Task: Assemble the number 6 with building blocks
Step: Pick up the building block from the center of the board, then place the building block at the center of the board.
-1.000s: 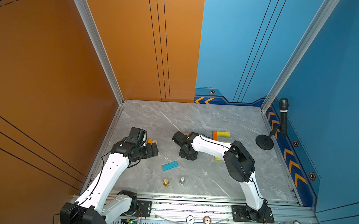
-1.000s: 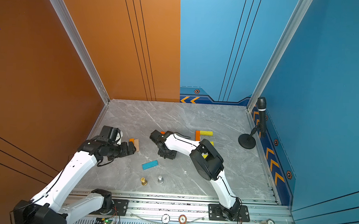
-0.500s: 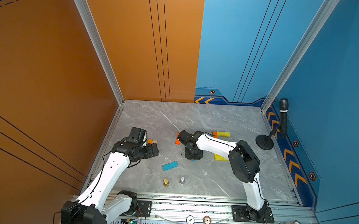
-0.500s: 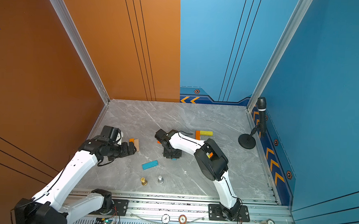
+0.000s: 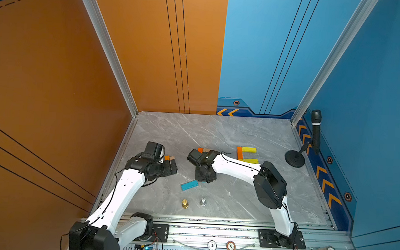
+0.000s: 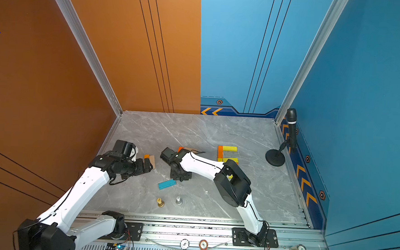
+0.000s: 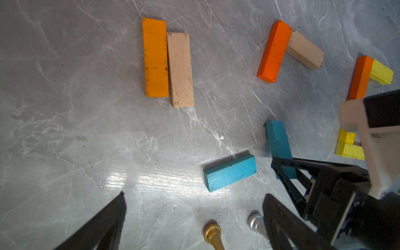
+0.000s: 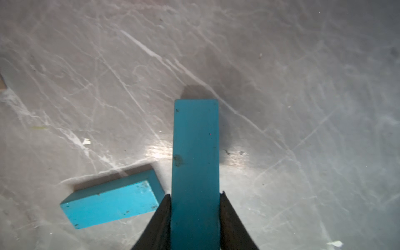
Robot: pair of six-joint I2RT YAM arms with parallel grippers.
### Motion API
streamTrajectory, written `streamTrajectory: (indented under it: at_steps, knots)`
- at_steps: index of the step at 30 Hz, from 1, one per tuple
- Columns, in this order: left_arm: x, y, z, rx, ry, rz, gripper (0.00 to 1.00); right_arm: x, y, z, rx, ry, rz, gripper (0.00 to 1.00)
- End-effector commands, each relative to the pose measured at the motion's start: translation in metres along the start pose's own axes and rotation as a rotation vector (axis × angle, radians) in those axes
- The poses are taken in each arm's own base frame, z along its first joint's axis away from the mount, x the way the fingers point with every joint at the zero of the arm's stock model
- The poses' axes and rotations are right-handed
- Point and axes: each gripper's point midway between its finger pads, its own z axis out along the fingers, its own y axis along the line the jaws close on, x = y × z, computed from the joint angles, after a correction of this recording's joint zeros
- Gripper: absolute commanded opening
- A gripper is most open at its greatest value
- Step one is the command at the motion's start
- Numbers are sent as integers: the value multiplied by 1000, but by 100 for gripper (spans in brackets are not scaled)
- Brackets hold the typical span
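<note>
Looking down the right wrist view, the right claw [image 8: 195,194] is clamped on the held teal block [image 8: 195,140] — one finger [image 8: 161,218] on each long edge. The block's long axis runs straight out ahead of the claw, and its far end casts a shadow on the table [image 8: 303,86]; whether that end touches, I cannot tell. A loose teal block [image 8: 112,201] lies flat just beside it, angled across. In the left wrist view the held teal block [image 7: 278,142] sits near the loose teal block [image 7: 230,172]. Beyond them is the started 6: an orange block [image 7: 361,78] with a yellow block [image 7: 382,72] off its end, and more yellow partly hidden by the right arm. An orange-and-tan pair [image 7: 173,65] lies flat, well apart from these. In both top views the left claw [image 5: 172,167] hangs spread wide and empty by that pair. The started 6 [image 5: 239,153] lies to the right of the right claw and farther back — nearer the right arm. My judgement: the carry goes rightward and back, and the block's long axis must be turned to match the gap it fills.
</note>
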Motion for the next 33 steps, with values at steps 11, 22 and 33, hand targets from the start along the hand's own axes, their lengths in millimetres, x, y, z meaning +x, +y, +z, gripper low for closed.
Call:
streamTrajectory:
  at_steps: [11,22,33]
  knots:
    - [-2,1,-2,13,-12,-6,98,-11,35,20,-47,8,112,36]
    - [-4,4,-3,12,-14,-22,98,-19,38,32,-56,26,177,36]
    - [-5,6,-3,9,-19,-30,98,-27,46,40,-79,32,224,37]
